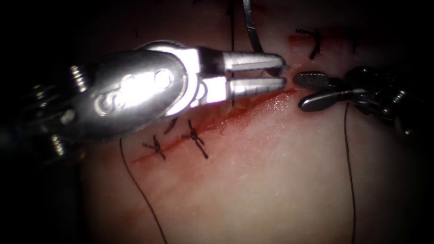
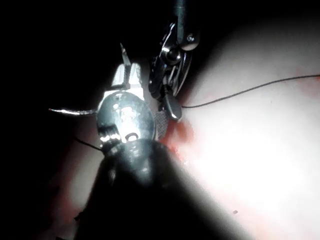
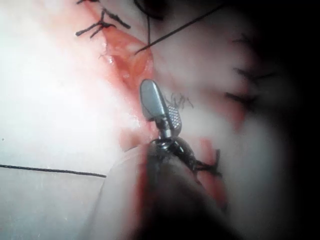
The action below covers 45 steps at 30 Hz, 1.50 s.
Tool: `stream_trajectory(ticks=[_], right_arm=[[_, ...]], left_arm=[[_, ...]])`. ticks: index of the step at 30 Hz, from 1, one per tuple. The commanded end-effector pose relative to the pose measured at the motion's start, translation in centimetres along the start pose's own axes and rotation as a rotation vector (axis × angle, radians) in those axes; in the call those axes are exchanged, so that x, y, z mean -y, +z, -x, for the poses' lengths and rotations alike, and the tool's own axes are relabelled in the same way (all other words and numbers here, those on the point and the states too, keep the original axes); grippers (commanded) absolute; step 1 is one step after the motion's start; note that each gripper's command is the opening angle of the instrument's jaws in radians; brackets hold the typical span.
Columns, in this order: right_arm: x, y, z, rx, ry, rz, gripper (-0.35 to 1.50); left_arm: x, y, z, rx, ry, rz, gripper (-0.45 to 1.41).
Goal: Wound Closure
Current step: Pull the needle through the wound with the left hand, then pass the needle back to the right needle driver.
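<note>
The tissue (image 1: pixel 271 171) has a red cut (image 1: pixel 235 110) running from lower left to upper right. My left tool (image 1: pixel 284 70) reaches in from the left and is shut on the curved needle (image 1: pixel 253 31) near one end. The needle's body rises from the jaw tips and out of the picture. I cannot tell whether the held end is in the tissue at the cut's upper right end. In the left wrist view the needle (image 2: pixel 70 111) curves out beside the left tool (image 2: pixel 125 75). My right tool (image 1: pixel 300 92) stands open just right of the left tips, holding nothing; it is also open in the right wrist view (image 3: pixel 161 107).
Two tied stitches (image 1: pixel 156 147) (image 1: pixel 194 138) cross the cut's lower left part, and another (image 1: pixel 312 43) sits at the upper right. Dark thread (image 1: pixel 135 190) trails down the left side, and another strand (image 1: pixel 350 171) runs down the right. Red fluid wets the cut's edges.
</note>
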<state>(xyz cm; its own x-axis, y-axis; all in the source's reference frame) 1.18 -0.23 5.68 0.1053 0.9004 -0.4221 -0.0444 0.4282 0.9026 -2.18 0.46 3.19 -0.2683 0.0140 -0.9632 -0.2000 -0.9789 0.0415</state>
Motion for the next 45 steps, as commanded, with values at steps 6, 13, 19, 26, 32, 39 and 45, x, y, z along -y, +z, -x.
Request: stream_trajectory(ticks=[6, 13, 19, 26, 32, 39, 45], right_arm=[[0.03, 0.05, -0.15, -0.059, 0.198, -0.067, 0.94], [0.19, 0.09, -0.26, -0.118, 0.344, -0.178, 0.93], [0.36, 0.26, -0.26, -0.118, 0.406, -0.247, 0.94], [0.46, 0.55, -0.28, -0.131, 0.408, -0.295, 1.03], [0.50, 0.75, -0.30, -0.151, 0.409, -0.297, 1.09], [0.53, 0.90, -0.29, -0.158, 0.408, -0.290, 1.09], [0.56, 0.98, -0.31, -0.167, 0.410, -0.282, 1.09]], left_arm=[[-0.26, 0.10, 0.24, 0.068, 0.120, 0.023, -0.35], [-0.59, 0.16, 0.64, 0.072, 0.211, 0.045, -0.35], [-0.71, 0.19, 0.87, 0.049, 0.238, 0.069, -0.35], [-0.76, 0.20, 0.96, 0.022, 0.247, 0.057, -0.35], [-0.76, 0.20, 0.96, 0.018, 0.247, 0.053, -0.35], [-0.77, 0.21, 0.98, 0.016, 0.249, 0.050, -0.35], [-0.77, 0.21, 0.97, 0.016, 0.249, 0.050, -0.35]])
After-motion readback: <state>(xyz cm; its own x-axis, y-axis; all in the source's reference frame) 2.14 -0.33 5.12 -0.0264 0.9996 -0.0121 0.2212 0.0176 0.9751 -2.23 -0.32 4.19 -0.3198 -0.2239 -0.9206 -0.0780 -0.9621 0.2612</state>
